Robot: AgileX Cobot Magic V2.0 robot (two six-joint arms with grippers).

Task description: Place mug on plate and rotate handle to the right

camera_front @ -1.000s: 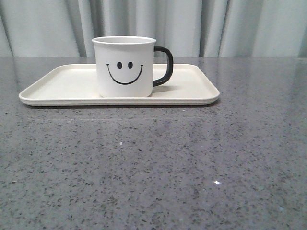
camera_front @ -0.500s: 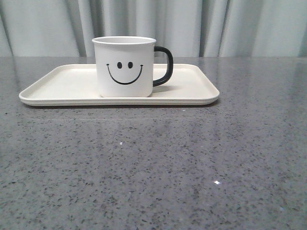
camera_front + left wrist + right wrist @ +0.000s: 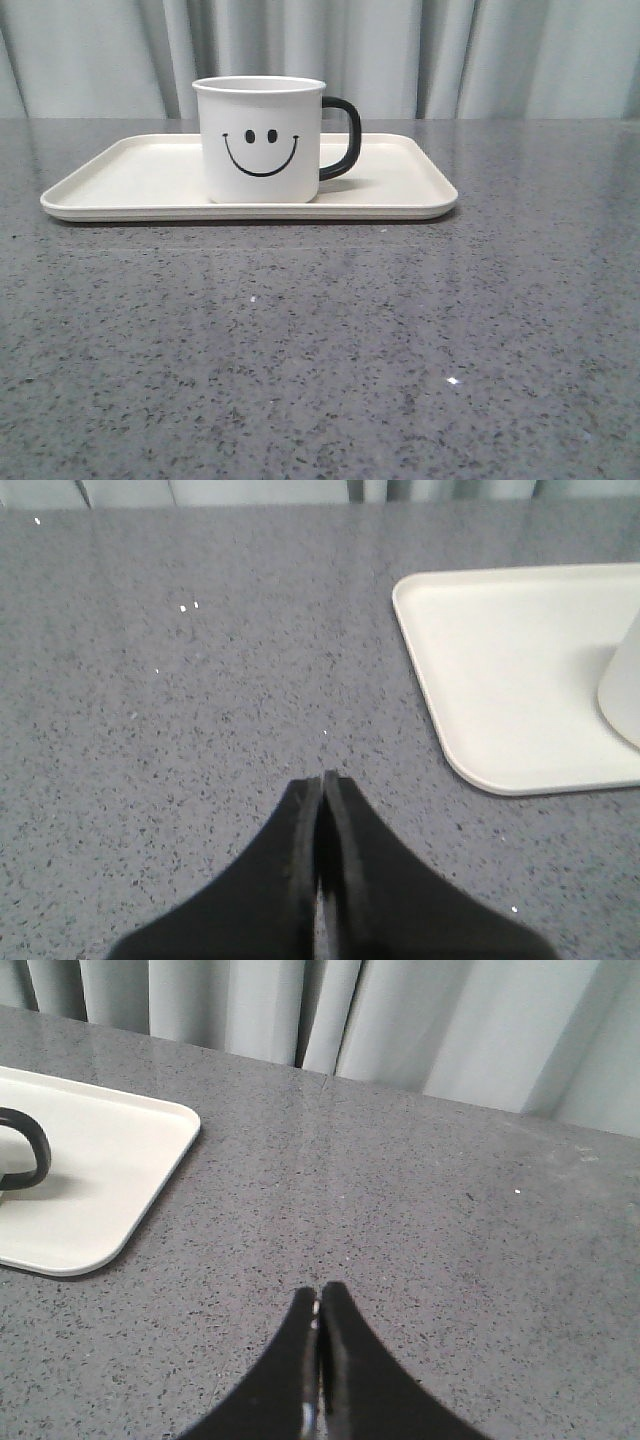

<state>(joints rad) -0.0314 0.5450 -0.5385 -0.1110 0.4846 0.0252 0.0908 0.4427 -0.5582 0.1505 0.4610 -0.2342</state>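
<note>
The mug (image 3: pixel 260 140) stands on the plate (image 3: pixel 130 180) with its handle (image 3: pixel 343 137) pointing right, nearer the right fingers (image 3: pixel 318 1305); both pairs, left (image 3: pixel 322 790) included, are clenched empty over the tabletop (image 3: pixel 320 340).

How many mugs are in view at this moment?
1. The mug stands upright on the plate, a little left of its middle in the front view, handle pointing right. No other mug shows in any view.

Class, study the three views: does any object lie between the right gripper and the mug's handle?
Nothing visible does. The right gripper hangs shut over bare grey table, and only that table and the plate rim separate it from the handle of the mug.
</note>
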